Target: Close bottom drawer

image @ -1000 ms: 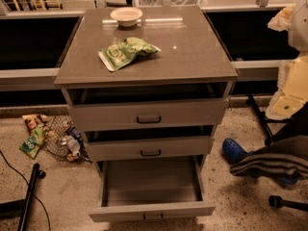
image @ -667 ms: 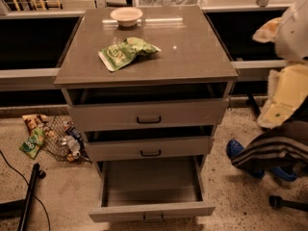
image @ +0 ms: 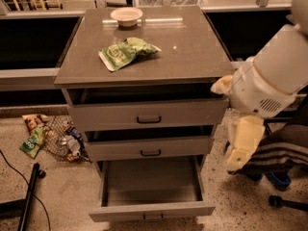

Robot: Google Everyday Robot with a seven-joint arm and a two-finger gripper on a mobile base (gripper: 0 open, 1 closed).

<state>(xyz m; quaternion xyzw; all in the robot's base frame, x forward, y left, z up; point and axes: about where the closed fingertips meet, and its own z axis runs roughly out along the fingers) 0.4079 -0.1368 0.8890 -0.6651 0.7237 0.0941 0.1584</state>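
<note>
1. The shallow grey bottom drawer (image: 151, 189) is pulled well out at the foot of the grey cabinet (image: 192, 57). The cream pincer (image: 239, 153) hangs just right of it, not touching.
2. Bring the pincer round to the front face, press mid-front and push straight in so the drawer doesn't rack.
3. You can't tell whether the pincer is apart or together. The small dark loop handle (image: 153, 217) sits at the frame's bottom edge and is hard to make out.

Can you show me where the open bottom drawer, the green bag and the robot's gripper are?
bottom drawer (image: 151, 183): camera view, its bare inside floor.
green bag (image: 126, 52): camera view, its middle.
gripper (image: 239, 155): camera view, its cream lower end, right of the bottom drawer.
</note>
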